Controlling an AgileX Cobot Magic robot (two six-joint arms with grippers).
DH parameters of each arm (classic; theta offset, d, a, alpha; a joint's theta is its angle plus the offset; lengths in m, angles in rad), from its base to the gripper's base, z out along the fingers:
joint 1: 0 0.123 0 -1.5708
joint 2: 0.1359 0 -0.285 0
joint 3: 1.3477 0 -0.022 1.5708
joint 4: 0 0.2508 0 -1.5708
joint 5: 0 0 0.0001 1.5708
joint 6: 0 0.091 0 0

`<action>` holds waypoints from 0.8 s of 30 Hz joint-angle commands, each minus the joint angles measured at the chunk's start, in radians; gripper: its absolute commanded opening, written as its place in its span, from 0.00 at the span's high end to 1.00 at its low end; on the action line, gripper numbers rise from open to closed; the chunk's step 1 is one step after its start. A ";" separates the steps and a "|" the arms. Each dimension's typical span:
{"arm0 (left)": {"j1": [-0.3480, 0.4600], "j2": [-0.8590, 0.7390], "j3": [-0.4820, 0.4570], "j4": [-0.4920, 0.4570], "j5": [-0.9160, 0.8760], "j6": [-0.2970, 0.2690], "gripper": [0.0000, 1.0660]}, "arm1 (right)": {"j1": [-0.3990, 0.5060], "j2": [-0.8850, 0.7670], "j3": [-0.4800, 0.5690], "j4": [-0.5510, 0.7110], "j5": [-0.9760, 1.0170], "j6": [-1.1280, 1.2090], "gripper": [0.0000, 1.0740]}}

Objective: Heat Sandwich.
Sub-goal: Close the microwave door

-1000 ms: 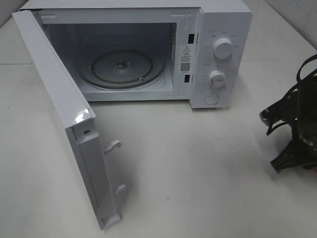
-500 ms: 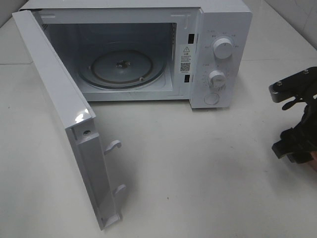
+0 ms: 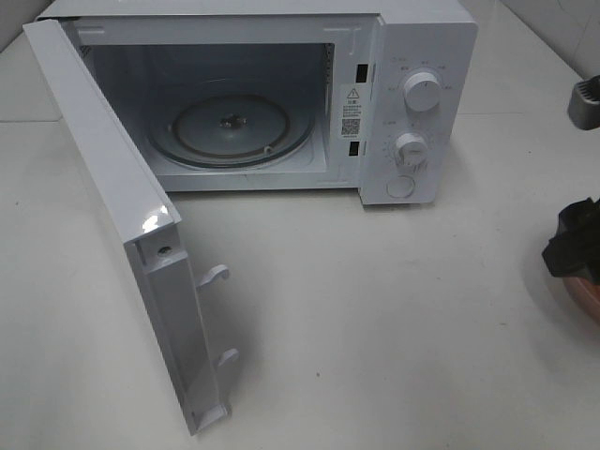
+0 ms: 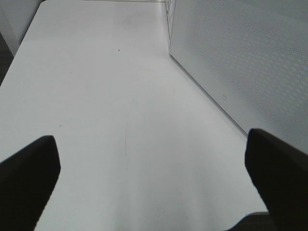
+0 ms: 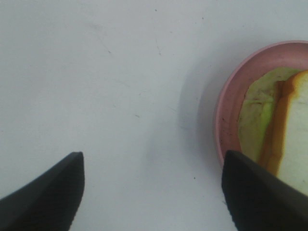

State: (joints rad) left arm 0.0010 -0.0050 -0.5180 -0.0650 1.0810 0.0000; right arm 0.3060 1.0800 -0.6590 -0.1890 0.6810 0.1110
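On the white table (image 5: 96, 72), spread right tool (image 5: 151, 192) beside orange-crusted, green-layered sandwich (image 5: 281, 130).

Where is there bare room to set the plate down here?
Bare tabletop runs from the open microwave door to the pink plate at the right edge. The glass turntable inside the microwave is bare. Crowding is only around the plate holding the sandwich.

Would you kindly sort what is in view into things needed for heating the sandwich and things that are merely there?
Needed for the job:
- sandwich, on the pink plate
- microwave, door open, glass turntable bare
- right gripper, open

Merely there:
- left gripper, open over the table
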 commanded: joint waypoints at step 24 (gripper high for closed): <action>-0.001 -0.015 0.000 0.002 -0.011 -0.010 0.06 | -0.015 -0.584 0.007 0.044 0.294 -0.038 0.29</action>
State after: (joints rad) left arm 0.0010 -0.0050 -0.5180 -0.0650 1.0810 0.0000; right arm 0.3050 0.5580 -0.6590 -0.1500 0.9500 0.0800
